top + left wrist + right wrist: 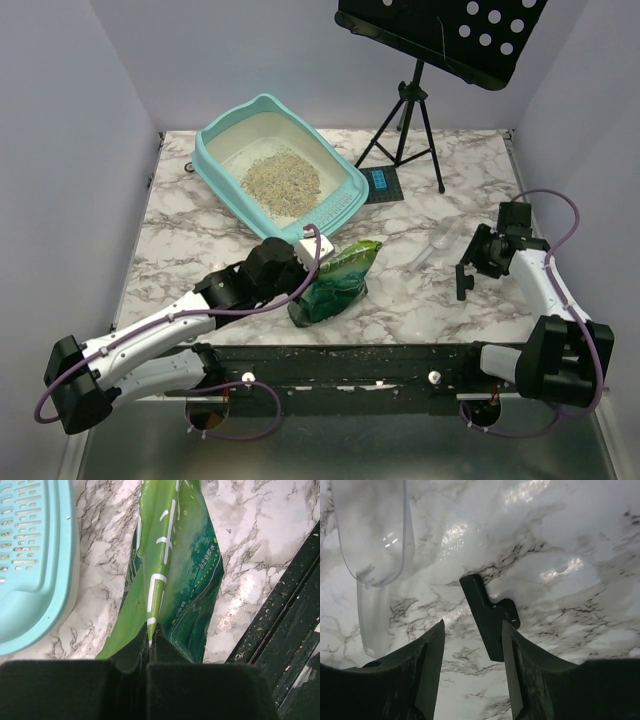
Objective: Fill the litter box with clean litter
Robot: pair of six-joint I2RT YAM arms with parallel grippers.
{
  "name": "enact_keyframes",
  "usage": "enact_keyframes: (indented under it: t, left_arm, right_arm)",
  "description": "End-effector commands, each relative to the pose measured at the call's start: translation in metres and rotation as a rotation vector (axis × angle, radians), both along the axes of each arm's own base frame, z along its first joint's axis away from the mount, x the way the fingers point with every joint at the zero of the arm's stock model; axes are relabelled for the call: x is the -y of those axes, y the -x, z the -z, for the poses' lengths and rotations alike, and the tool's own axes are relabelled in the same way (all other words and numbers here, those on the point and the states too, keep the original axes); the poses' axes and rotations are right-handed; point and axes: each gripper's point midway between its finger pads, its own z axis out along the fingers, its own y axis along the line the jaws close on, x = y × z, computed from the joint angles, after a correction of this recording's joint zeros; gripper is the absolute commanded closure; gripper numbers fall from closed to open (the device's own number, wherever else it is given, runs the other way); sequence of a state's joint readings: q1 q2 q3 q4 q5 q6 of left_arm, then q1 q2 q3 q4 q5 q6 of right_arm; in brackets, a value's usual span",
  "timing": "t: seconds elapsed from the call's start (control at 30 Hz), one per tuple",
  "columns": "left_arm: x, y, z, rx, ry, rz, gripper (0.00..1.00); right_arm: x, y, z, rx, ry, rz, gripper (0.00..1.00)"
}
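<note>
One beige-grey pile of clean litter [283, 182] lies in the far-left light-teal plastic litter box [215, 160]. Left hand [150, 652] clenches a crinkly green foil bag [340, 280]; right hand [472, 645] hangs released. Tipped early, pellets may hit the bench [420, 300].

The litter box [340, 205] takes up the far left of the counter [480, 180], open from above. Just before its slotted corner stands the green bag [345, 280], pinched in the left fingers [200, 690]; only a narrow strip of marble separates bag and box. The left arm [170, 325] crosses the near left. A tripod [410, 120] blocks the far middle, its black tray [450, 30] overhanging. A clear scoop [435, 250] lies between bag and the parted right fingers [425, 680]. The far right is bare marble.
</note>
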State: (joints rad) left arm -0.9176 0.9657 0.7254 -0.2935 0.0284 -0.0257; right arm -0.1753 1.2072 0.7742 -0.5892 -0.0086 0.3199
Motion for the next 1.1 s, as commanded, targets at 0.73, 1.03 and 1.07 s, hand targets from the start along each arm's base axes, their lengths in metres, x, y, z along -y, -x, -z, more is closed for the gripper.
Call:
enact_keyframes:
  t: [0.73, 1.03, 1.07]
  left_arm:
    - [-0.002, 0.0, -0.052, 0.112, 0.128, -0.048, 1.0]
    - [-0.002, -0.002, -0.048, 0.109, 0.111, -0.051, 1.0]
    - [-0.002, -0.002, -0.048, 0.109, 0.109, -0.051, 1.0]
  right_arm:
    - [0.026, 0.027, 0.035, -0.124, 0.002, 0.22, 0.42]
    - [0.008, 0.02, 0.049, -0.112, -0.09, 0.154, 0.46]
    - [0.007, 0.02, 0.05, -0.11, -0.095, 0.15, 0.48]
